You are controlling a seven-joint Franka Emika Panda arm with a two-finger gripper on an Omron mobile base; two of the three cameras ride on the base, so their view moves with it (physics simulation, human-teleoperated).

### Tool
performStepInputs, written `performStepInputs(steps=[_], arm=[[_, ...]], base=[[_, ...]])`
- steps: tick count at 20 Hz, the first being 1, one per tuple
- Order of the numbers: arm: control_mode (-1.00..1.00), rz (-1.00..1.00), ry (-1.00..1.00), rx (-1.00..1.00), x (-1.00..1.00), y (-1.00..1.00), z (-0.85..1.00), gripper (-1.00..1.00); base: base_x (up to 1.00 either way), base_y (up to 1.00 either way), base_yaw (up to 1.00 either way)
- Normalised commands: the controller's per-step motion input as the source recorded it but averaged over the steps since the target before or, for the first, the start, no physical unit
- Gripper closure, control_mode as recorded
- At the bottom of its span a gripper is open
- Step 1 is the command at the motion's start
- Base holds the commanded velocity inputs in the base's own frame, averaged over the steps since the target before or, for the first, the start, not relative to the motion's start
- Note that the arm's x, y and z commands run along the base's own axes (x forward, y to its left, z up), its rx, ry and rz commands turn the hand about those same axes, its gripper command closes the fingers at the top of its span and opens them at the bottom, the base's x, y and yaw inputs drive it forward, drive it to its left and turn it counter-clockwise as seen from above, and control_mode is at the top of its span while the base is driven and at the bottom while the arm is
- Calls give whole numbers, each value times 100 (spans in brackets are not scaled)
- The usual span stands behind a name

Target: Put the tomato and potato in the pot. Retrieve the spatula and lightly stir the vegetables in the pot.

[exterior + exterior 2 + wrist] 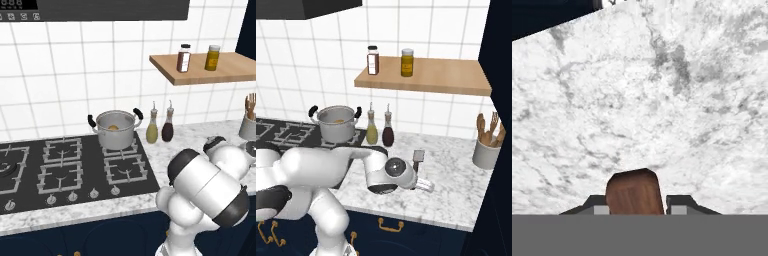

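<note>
In the hand view the gripper [635,206] is closed narrow on the spatula [635,192], its brown handle end pinched between the fingers just above the marble desk [662,100]. From the right base view its blade [418,156] seems to point toward 12 o'clock. The pot [336,123] waits far off at 10 o'clock, potato [338,120] inside.

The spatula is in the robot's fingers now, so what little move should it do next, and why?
Probably lift it straight up. The gripper looks shut on the spatula low over the marble counter, while the pot waits on the stove.
</note>
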Motion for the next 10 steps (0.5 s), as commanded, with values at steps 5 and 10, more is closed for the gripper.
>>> performStepInputs(steps=[5,10], arm=[[-100,9,24,3,1,0,100,100],[-100,6,41,2,0,0,100,100]], base=[[0,0,0],[0,0,0]])
